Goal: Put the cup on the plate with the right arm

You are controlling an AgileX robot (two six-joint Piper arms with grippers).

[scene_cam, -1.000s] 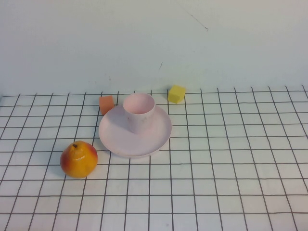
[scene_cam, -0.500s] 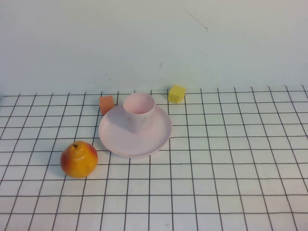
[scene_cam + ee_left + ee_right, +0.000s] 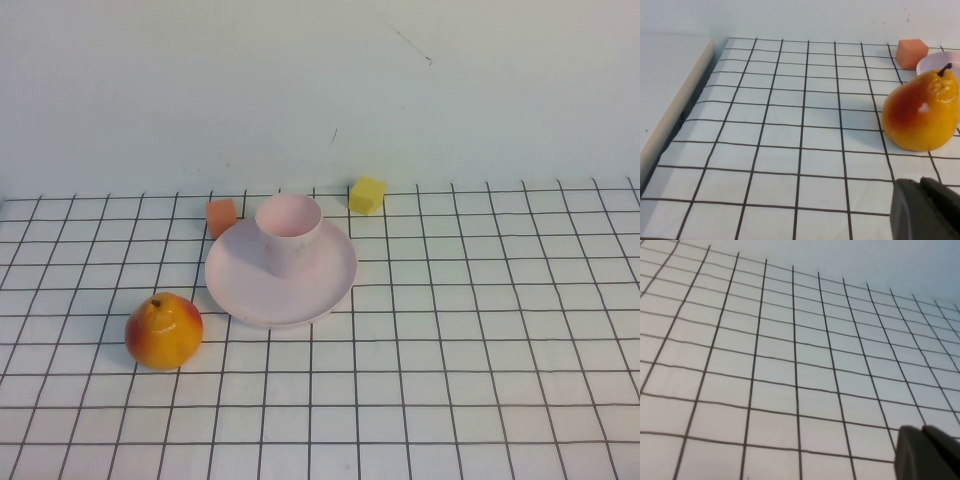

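The pale pink cup stands upright on the round pale pink plate, a little toward its far side. Nothing holds the cup. A sliver of the plate's rim shows in the left wrist view. Neither arm shows in the high view. My left gripper is shut and empty, low over the grid mat near the pear. My right gripper is shut and empty over bare grid mat, with cup and plate out of its view.
A yellow-red pear lies left of the plate and close to the left gripper. An orange cube sits by the plate's far left rim. A yellow cube sits behind the plate. The mat's left edge borders a pale ledge.
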